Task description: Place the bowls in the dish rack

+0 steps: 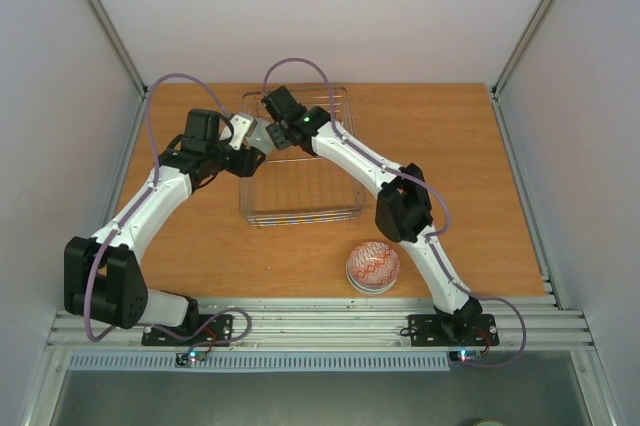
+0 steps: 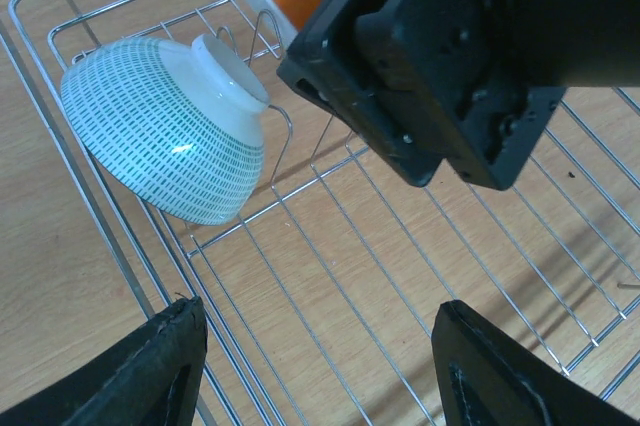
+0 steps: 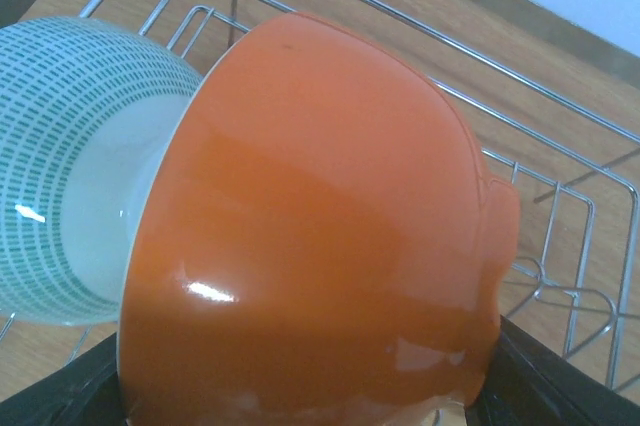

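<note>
My right hand (image 1: 275,104) is over the upper left part of the dish rack (image 1: 300,196), and it is closed wide around the orange bowl (image 3: 320,236). In the right wrist view that bowl is tilted on its side and fills most of the frame, with my black fingers (image 3: 550,376) showing at the bottom corners on either side of it. The pale blue-green bowl (image 2: 165,126) lies on its side in the rack's corner, foot ring facing up and to the right in the left wrist view. It leans against a divider wire, just beside the orange bowl; I cannot tell whether the two touch.

My left hand (image 2: 320,376) hangs above the rack's wire floor with its fingers (image 2: 150,376) spread wide and nothing between them. My right hand's black body fills the upper right of that frame.

A stack of bowls (image 1: 373,266), the top one patterned, sits on the tabletop (image 1: 220,246) at lower centre-right of the top view, outside the rack.
</note>
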Controlling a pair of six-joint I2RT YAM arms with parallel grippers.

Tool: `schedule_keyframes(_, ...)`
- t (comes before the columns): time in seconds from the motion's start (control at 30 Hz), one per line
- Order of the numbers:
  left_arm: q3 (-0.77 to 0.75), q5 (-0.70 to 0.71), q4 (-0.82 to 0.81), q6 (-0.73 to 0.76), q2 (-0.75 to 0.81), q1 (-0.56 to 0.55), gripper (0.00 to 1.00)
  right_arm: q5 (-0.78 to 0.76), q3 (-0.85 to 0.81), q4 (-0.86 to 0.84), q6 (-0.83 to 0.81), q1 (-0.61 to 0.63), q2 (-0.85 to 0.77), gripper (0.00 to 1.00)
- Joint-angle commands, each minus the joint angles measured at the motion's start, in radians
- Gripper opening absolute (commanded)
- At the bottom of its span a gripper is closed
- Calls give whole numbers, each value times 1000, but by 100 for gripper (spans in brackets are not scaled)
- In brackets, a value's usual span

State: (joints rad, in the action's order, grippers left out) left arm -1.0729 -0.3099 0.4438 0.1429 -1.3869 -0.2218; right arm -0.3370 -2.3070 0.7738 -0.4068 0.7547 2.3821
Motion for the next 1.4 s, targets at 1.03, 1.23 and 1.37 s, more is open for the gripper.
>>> schedule_keyframes(1.03, 9, -17, -55, 8, 18, 5, 62, 101, -10, -38, -69, 37, 29, 76)
schedule_keyframes(1.23, 10, -18, -56, 9, 22, 5, 62, 125, 73, -99, -85, 44, -38, 86)
schedule_keyframes(1.37, 11, -21, -56, 8, 23, 6, 62, 133, 143, -135, -98, 53, -98, 89)
